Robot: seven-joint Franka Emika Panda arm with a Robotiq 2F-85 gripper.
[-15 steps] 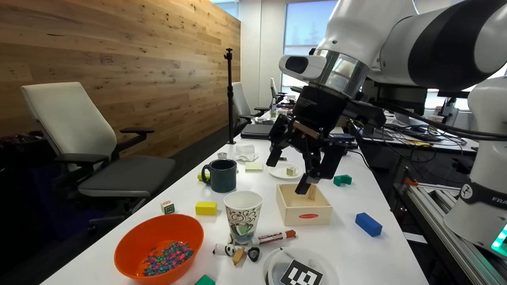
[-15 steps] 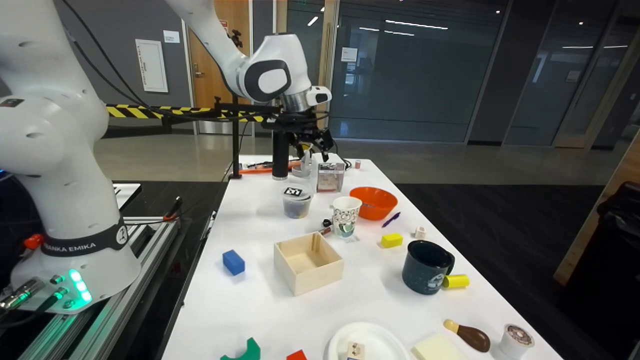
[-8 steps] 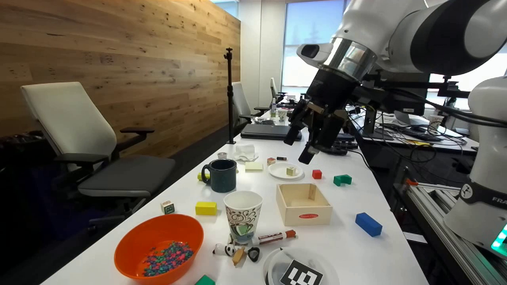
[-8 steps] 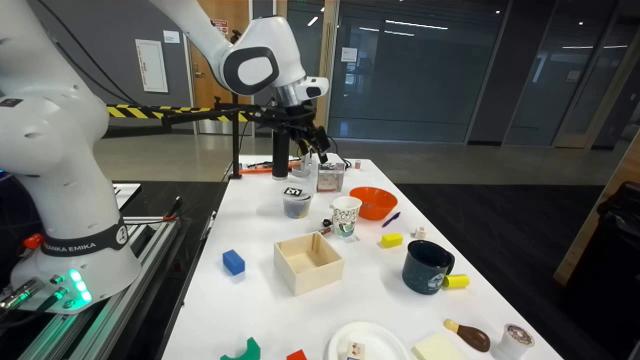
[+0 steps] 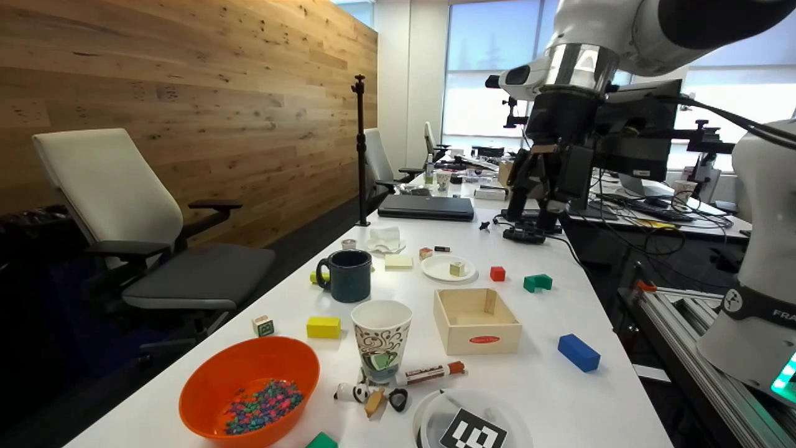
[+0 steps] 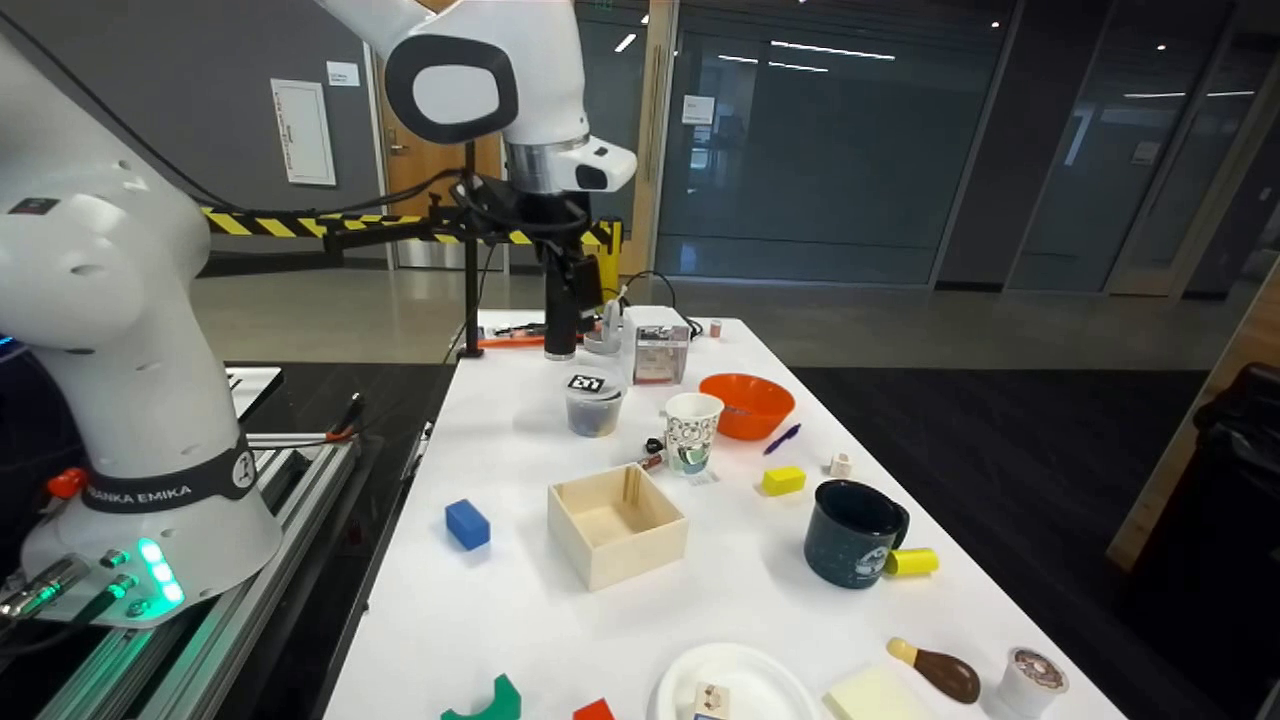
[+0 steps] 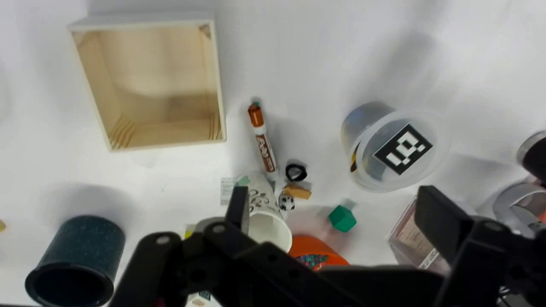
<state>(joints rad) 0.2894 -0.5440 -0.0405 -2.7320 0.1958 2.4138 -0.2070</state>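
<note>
Glaring white through windows (image 5: 491, 37) at one o'clock in an exterior view, dimming to near-black at eight. Streaking across dark glass (image 6: 845, 150) at one o'clock in an exterior view. Casting soft shadows over the white tabletop (image 7: 315, 55) in the wrist view, blurring the gripper (image 7: 335, 207) from four to seven.

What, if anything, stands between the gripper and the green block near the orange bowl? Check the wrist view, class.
Nothing visible does. In the wrist view, the green block shows uncovered between the sides of the open gripper. The orange bowl and paper cup stand nearby, not over it; their clearance cannot be judged.
</note>
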